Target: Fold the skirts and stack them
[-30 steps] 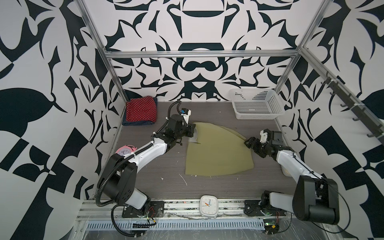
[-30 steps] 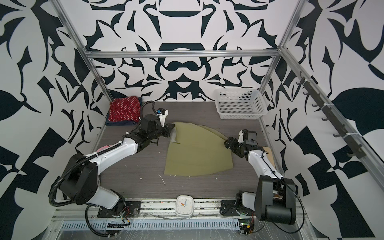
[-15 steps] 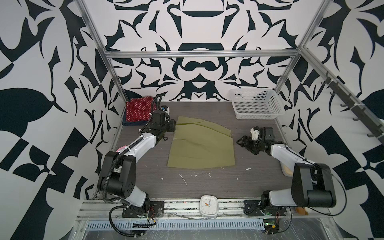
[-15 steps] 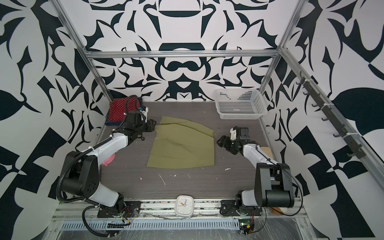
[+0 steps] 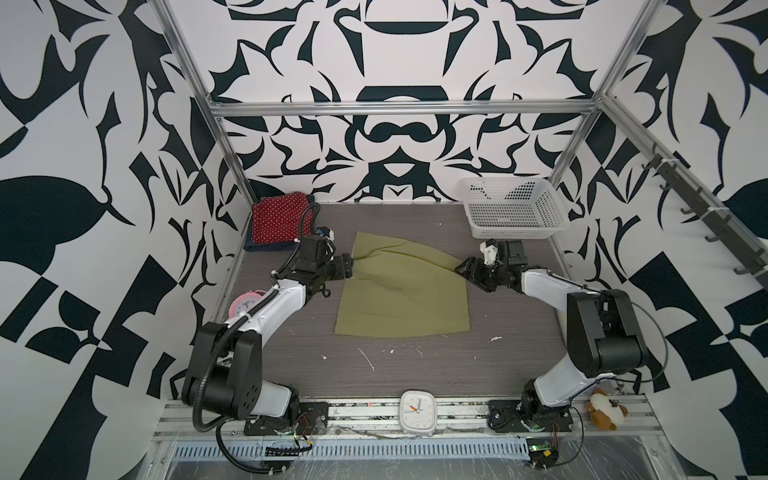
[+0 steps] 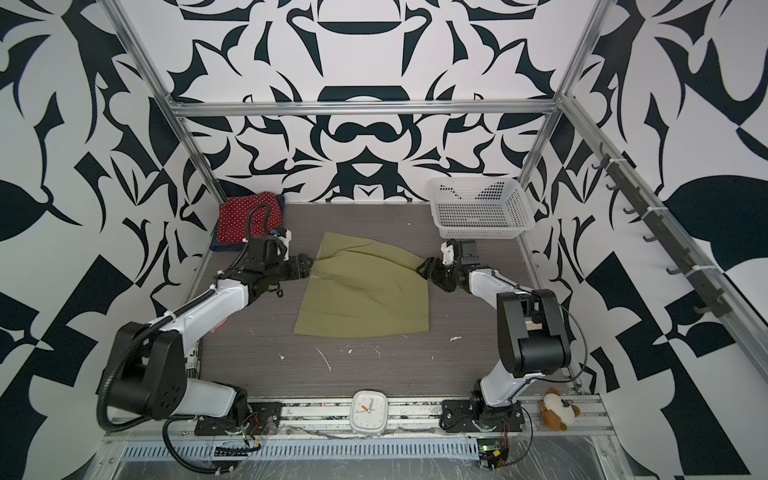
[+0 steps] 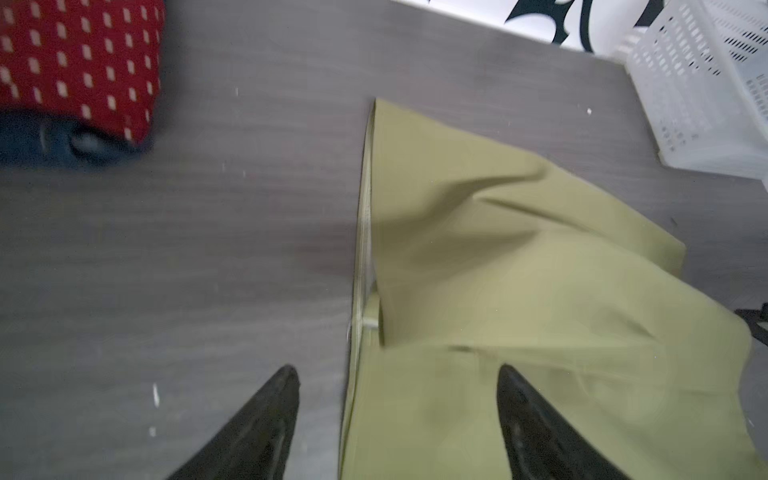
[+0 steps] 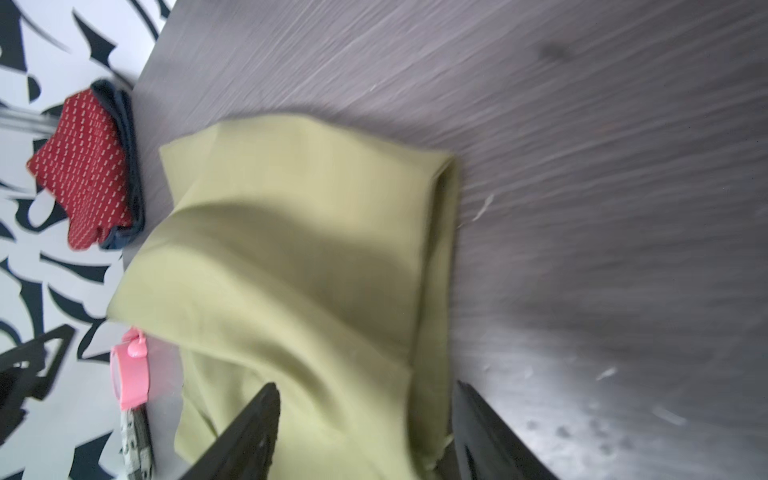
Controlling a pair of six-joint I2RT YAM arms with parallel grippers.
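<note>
Olive-green skirt [image 5: 400, 293], the largest of the three garments, lies spread on the middle of the grey surface [image 5: 415, 365]. Its far part is doubled over in a loose, slanting flap with soft ridges, so the fold looks only begun. Well apart from it, in the far left corner, the red polka-dot skirt [image 5: 279, 221] sits folded on top of the dark blue denim skirt [image 5: 259, 247], which shows only as a rim beneath. The left gripper [image 5: 348, 267] is at the olive skirt's left edge and the right gripper [image 5: 464, 270] at its right corner. In the left wrist view the fingers [image 7: 272, 409] stand wide apart, one over bare surface and one over cloth, clamping nothing. In the right wrist view the fingers [image 8: 255, 417] are likewise apart, the cloth's corner running between them unpinched. The fabric looks thin, light and limp, likely to sag and slide rather than keep a crease. It is best held at hemmed edges and corners, pinching all layers.
</note>
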